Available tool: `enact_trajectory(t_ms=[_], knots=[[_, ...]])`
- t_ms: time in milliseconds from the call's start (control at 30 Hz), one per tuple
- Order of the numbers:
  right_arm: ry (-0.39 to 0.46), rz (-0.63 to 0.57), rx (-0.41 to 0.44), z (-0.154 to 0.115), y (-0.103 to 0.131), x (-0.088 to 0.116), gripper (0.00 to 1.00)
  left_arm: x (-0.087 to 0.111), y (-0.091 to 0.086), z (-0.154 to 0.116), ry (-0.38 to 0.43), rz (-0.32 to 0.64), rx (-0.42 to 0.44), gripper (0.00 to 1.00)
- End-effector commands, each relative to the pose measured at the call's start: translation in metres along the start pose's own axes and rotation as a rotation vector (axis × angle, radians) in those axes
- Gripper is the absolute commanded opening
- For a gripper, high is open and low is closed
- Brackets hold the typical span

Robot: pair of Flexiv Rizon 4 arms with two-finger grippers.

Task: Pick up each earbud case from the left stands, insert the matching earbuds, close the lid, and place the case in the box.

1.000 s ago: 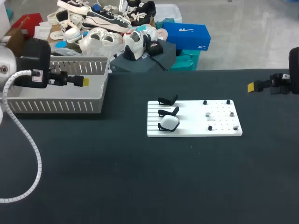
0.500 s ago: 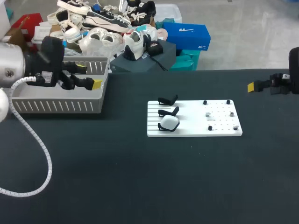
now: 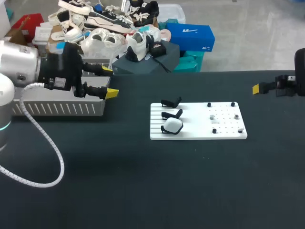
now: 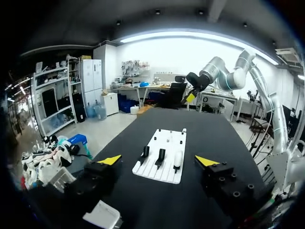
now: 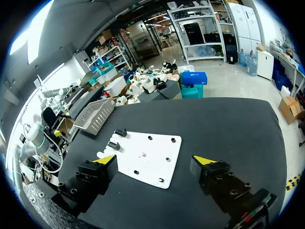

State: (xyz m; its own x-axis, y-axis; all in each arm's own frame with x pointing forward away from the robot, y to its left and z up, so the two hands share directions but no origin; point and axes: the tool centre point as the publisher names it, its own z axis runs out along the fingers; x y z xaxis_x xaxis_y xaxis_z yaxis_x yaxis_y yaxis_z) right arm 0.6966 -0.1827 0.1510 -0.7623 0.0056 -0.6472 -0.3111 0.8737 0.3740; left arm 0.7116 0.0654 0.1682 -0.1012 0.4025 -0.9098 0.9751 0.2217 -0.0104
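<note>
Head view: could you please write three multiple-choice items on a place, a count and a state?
1. The white earbud case sits on which stand? A nearest; B middle; C farthest.
2. Black stands on the white board: A two; B three; C five.
3. The left pincer is: A open, empty; B shut on a case; C shut, empty.
Answers: 1 A, it fills the nearest stand; 2 B, three stand in a row; 3 A, yellow tips apart, nothing between.
</note>
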Motion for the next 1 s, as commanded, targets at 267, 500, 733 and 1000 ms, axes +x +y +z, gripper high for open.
enact_trajectory(t_ms=[267,500,733,1000], knots=[[0.000,-0.002,-0.005,0.001,-0.002,0.000,1.00,0.018,-0.021,0.056,-0.059,0.120,0.165,1.00],[0.000,-0.002,-0.005,0.001,-0.002,0.000,1.00,0.034,-0.027,0.088,-0.028,0.129,0.163,1.00],[0.000,-0.002,-0.005,0.001,-0.002,0.000,1.00,0.043,-0.029,0.111,-0.004,0.124,0.156,1.00],[0.000,-0.002,-0.005,0.001,-0.002,0.000,1.00,0.052,-0.032,0.125,-0.006,0.120,0.149,0.65]])
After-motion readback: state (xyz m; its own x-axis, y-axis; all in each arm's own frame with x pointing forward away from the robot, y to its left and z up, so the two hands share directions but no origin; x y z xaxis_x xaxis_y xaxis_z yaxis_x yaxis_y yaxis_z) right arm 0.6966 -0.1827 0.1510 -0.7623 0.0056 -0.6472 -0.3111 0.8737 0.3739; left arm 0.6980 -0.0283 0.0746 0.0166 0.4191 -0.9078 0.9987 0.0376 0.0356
